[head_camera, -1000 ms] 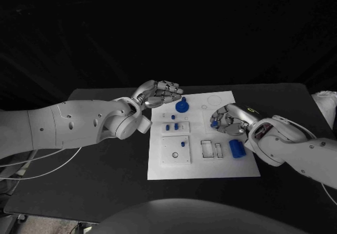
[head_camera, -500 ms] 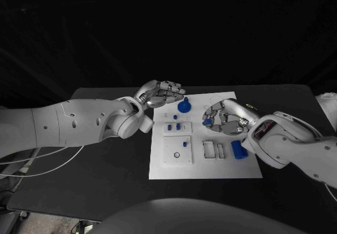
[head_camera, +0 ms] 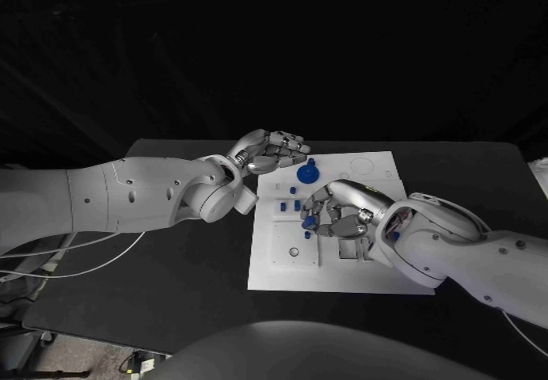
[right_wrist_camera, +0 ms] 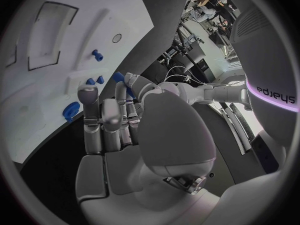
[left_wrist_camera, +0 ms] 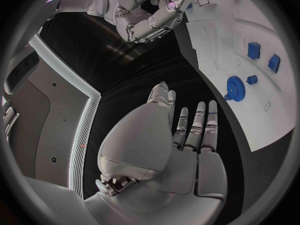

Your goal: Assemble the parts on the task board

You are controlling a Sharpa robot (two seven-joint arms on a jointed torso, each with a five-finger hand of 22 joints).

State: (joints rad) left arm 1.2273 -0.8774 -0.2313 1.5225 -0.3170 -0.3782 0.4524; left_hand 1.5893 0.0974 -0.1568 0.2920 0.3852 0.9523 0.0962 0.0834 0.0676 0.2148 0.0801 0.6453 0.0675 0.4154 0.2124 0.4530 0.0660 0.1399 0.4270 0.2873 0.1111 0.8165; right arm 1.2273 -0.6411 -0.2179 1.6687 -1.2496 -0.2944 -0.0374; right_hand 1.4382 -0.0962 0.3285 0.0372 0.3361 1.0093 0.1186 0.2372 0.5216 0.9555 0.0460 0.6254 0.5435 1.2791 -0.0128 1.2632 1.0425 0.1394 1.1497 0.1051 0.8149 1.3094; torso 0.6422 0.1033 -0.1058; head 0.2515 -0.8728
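Your right hand hangs high over the middle of the task board, fingers curled in around a small blue part that peeks out at the fingertips; it has that piece in its grip, above the square block with the round hole. In your right wrist view the same hand shows its fingers bent inward, with a blue piece at their tips and the white board spreading beyond them.

Your left hand sits off the board's far left corner, over the dark desk, and holds nothing. From the head camera its fingers look bunched together; in your left wrist view the hand shows them lying straight and side by side, and the hand is partly open.

Out from the hands, a blue gear stands near the board's far edge, just beside the left hand's fingertips, and it is plain in the left wrist view too. Two small blue pegs stand in a raised block between the gear and your right hand. Beyond the right hand, a round outline marks the board's far right corner.
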